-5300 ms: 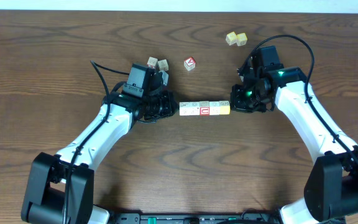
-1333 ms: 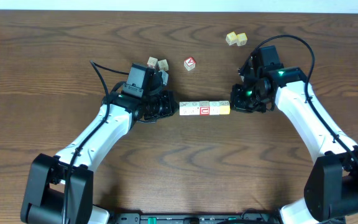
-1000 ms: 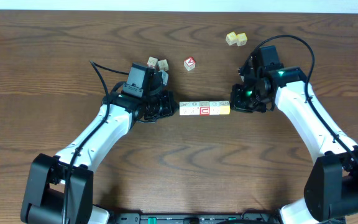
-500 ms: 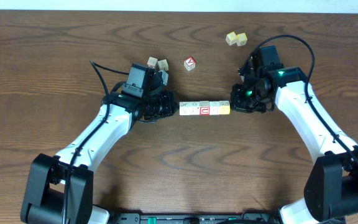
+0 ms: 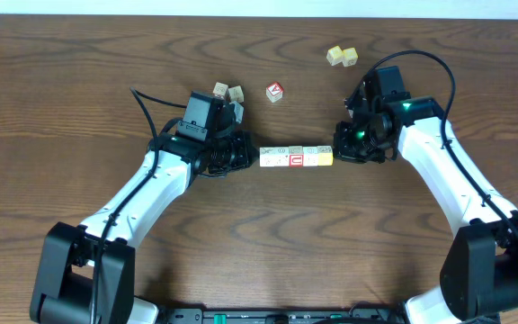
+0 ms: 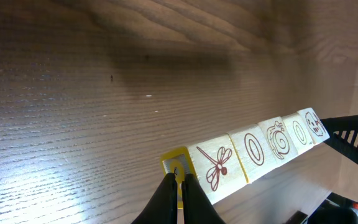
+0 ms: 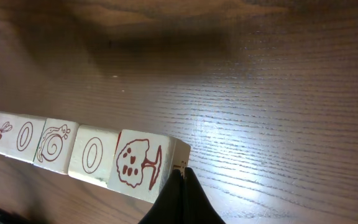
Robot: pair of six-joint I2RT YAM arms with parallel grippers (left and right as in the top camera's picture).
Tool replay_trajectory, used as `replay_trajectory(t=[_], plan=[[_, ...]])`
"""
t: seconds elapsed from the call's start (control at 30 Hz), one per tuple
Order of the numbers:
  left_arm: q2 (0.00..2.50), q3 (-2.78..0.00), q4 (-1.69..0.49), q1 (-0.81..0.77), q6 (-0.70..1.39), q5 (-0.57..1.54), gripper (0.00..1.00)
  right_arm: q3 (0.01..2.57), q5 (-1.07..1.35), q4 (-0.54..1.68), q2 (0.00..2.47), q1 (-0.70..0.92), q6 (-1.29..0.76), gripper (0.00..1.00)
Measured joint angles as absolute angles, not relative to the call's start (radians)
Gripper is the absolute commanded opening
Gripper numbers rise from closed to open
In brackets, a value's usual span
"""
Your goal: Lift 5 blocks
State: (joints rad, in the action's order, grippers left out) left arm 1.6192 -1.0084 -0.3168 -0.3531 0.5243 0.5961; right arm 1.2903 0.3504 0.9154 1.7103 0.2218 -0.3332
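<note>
Your row of five blocks (image 5: 296,158) hangs above mid-desk, pinched endwise. The left pincer (image 6: 179,185), fully closed and holding nothing, butts its left end; the right pincer (image 7: 180,178), likewise closed and empty, butts the right. Lift unevenly or ease the squeeze and the row may buckle and drop. Farther off sits a red cube (image 5: 275,91). No containers show.

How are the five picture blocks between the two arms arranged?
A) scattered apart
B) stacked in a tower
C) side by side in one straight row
C: the five blocks lie in one line, the left end effector at one end, the right end effector at the other.
</note>
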Motion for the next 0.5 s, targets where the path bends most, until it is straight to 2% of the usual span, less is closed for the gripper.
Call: replay_trajectory(t=[0.5], plan=[[1.619, -1.008, -0.317, -0.353, 0.524, 0.596, 0.07, 1.29, 0.35, 0.915, 1.711, 0.222, -0.348, 0.01]])
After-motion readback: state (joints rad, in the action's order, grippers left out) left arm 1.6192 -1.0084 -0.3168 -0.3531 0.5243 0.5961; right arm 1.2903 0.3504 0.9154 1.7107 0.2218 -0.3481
